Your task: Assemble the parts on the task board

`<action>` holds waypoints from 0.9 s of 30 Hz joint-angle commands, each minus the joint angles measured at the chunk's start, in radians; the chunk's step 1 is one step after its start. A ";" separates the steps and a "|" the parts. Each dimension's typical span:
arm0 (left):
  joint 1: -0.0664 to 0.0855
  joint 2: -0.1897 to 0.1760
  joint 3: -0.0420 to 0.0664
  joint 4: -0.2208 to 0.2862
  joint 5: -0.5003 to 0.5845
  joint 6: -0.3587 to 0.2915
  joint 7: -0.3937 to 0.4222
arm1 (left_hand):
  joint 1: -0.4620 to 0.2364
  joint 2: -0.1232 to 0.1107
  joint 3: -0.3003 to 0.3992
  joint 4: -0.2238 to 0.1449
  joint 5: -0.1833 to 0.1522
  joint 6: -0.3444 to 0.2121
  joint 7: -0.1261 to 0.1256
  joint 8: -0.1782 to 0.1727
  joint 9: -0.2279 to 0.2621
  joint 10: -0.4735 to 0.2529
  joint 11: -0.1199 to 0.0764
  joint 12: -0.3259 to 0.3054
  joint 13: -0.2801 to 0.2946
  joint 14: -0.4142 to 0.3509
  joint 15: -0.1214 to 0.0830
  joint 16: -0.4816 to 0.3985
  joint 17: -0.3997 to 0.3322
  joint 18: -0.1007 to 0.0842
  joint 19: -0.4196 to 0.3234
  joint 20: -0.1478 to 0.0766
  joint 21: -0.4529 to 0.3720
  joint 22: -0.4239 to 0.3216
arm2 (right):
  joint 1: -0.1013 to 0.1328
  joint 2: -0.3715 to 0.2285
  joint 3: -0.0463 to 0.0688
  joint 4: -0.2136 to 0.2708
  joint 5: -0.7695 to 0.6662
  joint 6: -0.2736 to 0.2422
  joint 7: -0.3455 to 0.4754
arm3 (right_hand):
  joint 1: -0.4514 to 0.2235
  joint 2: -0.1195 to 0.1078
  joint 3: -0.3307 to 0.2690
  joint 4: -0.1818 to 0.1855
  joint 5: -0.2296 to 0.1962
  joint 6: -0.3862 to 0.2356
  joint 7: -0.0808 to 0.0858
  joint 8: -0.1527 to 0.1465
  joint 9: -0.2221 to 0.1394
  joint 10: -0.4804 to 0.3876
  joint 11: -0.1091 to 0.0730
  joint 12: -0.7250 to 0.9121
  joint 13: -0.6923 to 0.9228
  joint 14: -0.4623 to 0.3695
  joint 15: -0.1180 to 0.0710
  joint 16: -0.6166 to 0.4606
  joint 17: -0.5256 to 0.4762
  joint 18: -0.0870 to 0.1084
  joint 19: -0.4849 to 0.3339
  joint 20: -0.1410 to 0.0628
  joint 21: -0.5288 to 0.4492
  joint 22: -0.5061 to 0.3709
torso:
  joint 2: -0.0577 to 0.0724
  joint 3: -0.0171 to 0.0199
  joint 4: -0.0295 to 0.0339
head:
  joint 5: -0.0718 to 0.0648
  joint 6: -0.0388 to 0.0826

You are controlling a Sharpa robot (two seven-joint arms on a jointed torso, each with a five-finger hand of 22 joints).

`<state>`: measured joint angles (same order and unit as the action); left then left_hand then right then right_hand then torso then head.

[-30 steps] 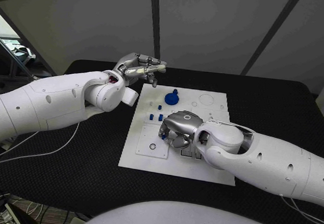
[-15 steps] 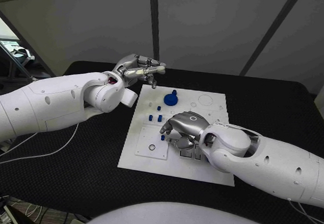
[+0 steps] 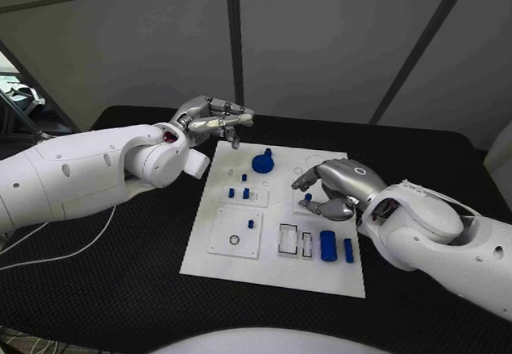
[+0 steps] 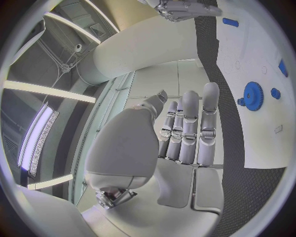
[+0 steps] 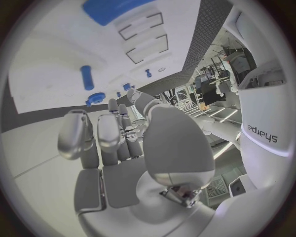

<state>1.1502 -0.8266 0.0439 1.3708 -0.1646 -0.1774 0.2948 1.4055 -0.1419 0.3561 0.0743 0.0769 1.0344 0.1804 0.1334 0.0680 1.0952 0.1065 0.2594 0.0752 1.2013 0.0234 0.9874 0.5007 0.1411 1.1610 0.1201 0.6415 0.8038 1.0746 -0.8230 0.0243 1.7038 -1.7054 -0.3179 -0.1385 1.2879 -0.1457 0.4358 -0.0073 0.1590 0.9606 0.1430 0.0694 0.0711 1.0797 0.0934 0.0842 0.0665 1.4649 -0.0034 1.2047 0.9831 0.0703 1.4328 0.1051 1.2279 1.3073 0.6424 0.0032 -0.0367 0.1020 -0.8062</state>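
With the right hand [image 3: 331, 191] hovering empty, fingers loosely curled, over the task board [image 3: 276, 267] beside a small blue peg [image 3: 307, 198], grasping it looks next; the left hand [image 3: 214, 115] waits empty at the far-left corner.

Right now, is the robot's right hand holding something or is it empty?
Empty. The right hand hovers over the task board with fingers curled, and a small blue part sits right at its fingertips.

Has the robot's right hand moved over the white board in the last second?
Yes. The right hand has moved up the task board toward the far edge, uncovering the rectangular slots and blue parts it hid.
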 commanded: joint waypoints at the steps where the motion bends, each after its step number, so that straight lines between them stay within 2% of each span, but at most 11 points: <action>1: 0.002 0.002 -0.001 -0.002 0.004 0.014 0.006 | 0.002 0.008 -0.001 0.001 -0.003 -0.009 0.000 0.001 -0.001 -0.006 0.001 0.004 -0.001 -0.009 0.001 -0.004 -0.002 0.042 -0.004 0.002 -0.007 -0.001 | 0.014 -0.015 0.008 -0.007 0.028 0.054 -0.061 | -0.006 -0.007 -0.023 0.005 -0.002 -0.012 -0.008 -0.006 -0.002 -0.020 0.002 0.009 0.000 0.008 0.008 -0.009 -0.012 0.009 -0.011 -0.001 -0.017 0.029 | -0.002 0.0002 -0.0031 | -0.004 0.008; 3: 0.002 0.004 -0.001 -0.003 0.004 0.014 0.007 | 0.002 0.008 -0.001 0.001 -0.003 -0.009 0.000 0.001 -0.001 -0.006 0.001 0.004 -0.001 -0.009 0.001 -0.004 -0.002 0.042 -0.004 0.002 -0.007 -0.001 | 0.020 -0.019 0.011 -0.017 0.023 0.073 -0.069 | -0.004 -0.010 -0.038 0.008 -0.001 -0.019 -0.012 -0.006 -0.002 -0.035 0.003 0.013 0.000 0.007 0.009 -0.013 -0.018 0.012 -0.015 0.000 -0.029 0.022 | -0.003 0.0006 -0.0035 | -0.005 0.010; 5: 0.002 0.006 -0.002 -0.004 0.004 0.015 0.007 | 0.002 0.008 -0.001 0.001 -0.003 -0.009 0.000 0.001 -0.001 -0.006 0.001 0.004 -0.001 -0.009 0.001 -0.004 -0.002 0.042 -0.004 0.002 -0.007 -0.001 | 0.026 -0.021 0.014 -0.029 0.018 0.096 -0.079 | 0.001 -0.011 -0.056 0.012 -0.004 -0.024 -0.016 -0.006 -0.002 -0.051 0.005 0.017 0.000 0.006 0.010 -0.016 -0.025 0.015 -0.020 0.000 -0.046 0.011 | -0.001 0.0000 -0.0001 | -0.009 0.014; 8: 0.002 0.008 -0.003 -0.006 0.004 0.017 0.006 | 0.002 0.008 -0.001 0.001 -0.003 -0.009 0.000 0.001 -0.001 -0.006 0.001 0.004 -0.001 -0.009 0.001 -0.004 -0.002 0.042 -0.004 0.002 -0.007 -0.001 | 0.029 -0.014 0.017 -0.046 0.009 0.129 -0.089 | 0.013 -0.007 -0.079 0.016 -0.019 -0.036 -0.023 -0.006 -0.003 -0.074 0.008 0.025 0.000 0.006 0.012 -0.019 -0.033 0.017 -0.022 0.002 -0.060 0.002 | 0.000 0.0000 0.0015 | -0.012 0.018; 18: 0.002 0.009 -0.006 -0.006 0.004 0.018 0.005 | 0.000 0.007 -0.002 0.002 -0.003 -0.009 0.001 0.002 -0.001 -0.007 0.002 0.005 -0.001 -0.009 0.002 -0.004 -0.003 0.042 -0.004 0.002 -0.008 -0.002 | 0.032 0.029 0.017 -0.079 -0.027 0.264 -0.101 | 0.038 0.005 -0.104 0.017 -0.023 -0.044 -0.031 -0.005 -0.001 -0.089 0.008 0.047 0.003 0.008 0.013 -0.014 -0.034 0.019 -0.021 0.003 -0.074 -0.007 | 0.002 -0.0004 -0.0003 | -0.011 0.018; 23: 0.002 0.009 -0.006 -0.011 0.004 0.018 0.004 | 0.000 0.007 -0.002 0.002 -0.003 -0.009 0.001 0.002 -0.001 -0.007 0.002 0.005 -0.001 -0.009 0.002 -0.004 -0.003 0.042 -0.004 0.002 -0.008 -0.002 | 0.032 0.049 0.013 -0.085 -0.031 0.287 -0.095 | 0.050 0.018 -0.111 0.018 -0.020 -0.036 -0.027 -0.002 0.001 -0.073 0.004 0.073 0.005 0.009 0.009 -0.010 -0.033 0.018 -0.016 0.000 -0.070 -0.004 | 0.001 0.0017 -0.0012 | -0.011 0.020; 27: 0.002 0.010 -0.006 -0.014 0.004 0.017 0.004 | -0.002 0.008 -0.003 0.003 -0.003 -0.009 0.001 0.002 -0.001 -0.007 0.002 0.005 -0.001 -0.009 0.002 -0.004 -0.003 0.042 -0.004 0.003 -0.009 -0.003 | 0.032 0.060 0.011 -0.093 -0.032 0.281 -0.087 | 0.059 0.030 -0.109 0.019 -0.016 -0.025 -0.017 0.001 0.003 -0.054 -0.001 0.095 0.006 0.014 0.005 0.003 -0.020 0.014 -0.005 -0.003 -0.048 0.010 | -0.001 -0.0003 -0.0015 | -0.011 0.018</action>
<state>1.1499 -0.8177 0.0373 1.3569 -0.1645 -0.1703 0.2946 1.4055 -0.1419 0.3561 0.0743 0.0769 1.0318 0.1830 0.1334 0.0681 1.0937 0.1079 0.2594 0.0753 1.1984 0.0262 0.9875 0.4981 0.1412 1.1610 0.1201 0.6374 0.8023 1.1047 -0.7645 0.0349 1.6124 -1.7223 -0.0689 -0.2310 1.3402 -0.1174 0.3303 0.0106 0.1406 0.9316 0.1215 0.0694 0.0725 1.0187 0.0911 0.1744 0.0717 1.4650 0.0038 1.2026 0.9600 0.0701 1.4194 0.1047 1.1730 1.3081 0.6429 0.0034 -0.0376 0.0915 -0.7872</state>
